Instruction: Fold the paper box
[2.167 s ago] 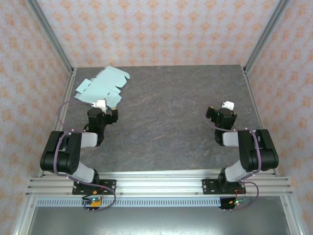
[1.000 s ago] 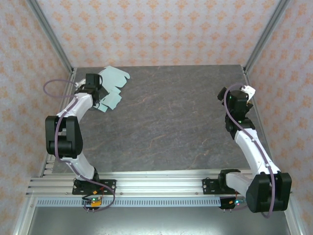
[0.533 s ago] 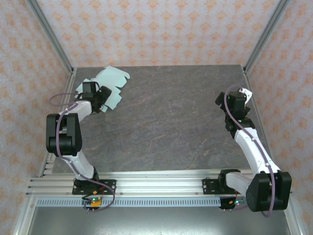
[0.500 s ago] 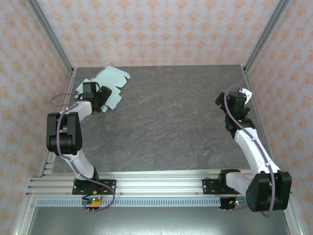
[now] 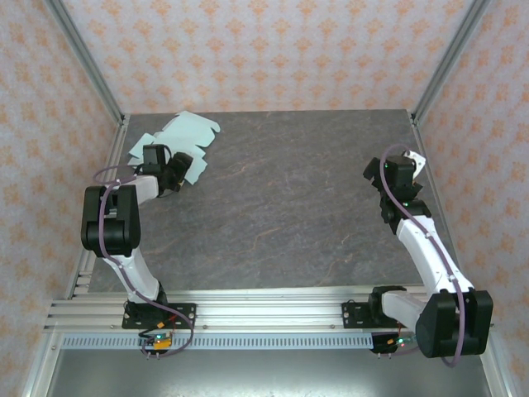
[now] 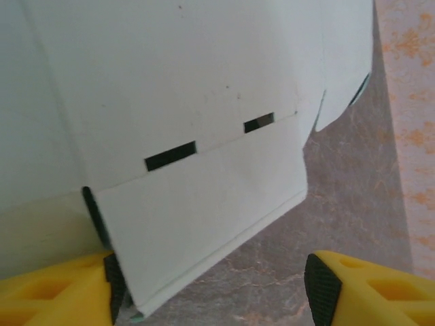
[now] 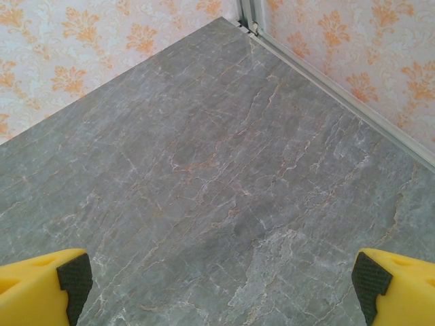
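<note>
The paper box (image 5: 187, 134) is a flat pale mint-green die-cut sheet lying at the table's far left corner. In the left wrist view the sheet (image 6: 183, 88) takes up the upper part, with two slots and a folded flap (image 6: 204, 204) reaching down between my fingers. My left gripper (image 5: 175, 168) (image 6: 214, 288) is open at the sheet's near edge. The flap lies against the left pad (image 6: 114, 286), and the right pad (image 6: 322, 285) stands apart over bare table. My right gripper (image 5: 409, 161) (image 7: 221, 285) is open above bare table at the far right, with nothing between its fingers.
The grey marbled table (image 5: 289, 207) is walled by patterned panels with aluminium posts at the back corners (image 7: 250, 20). A metal rail (image 5: 273, 310) with both arm bases runs along the near edge. The left wall stands close to the sheet.
My left gripper has moved farther in over the sheet at its near right edge. The right arm has risen and shifted a little sideways.
</note>
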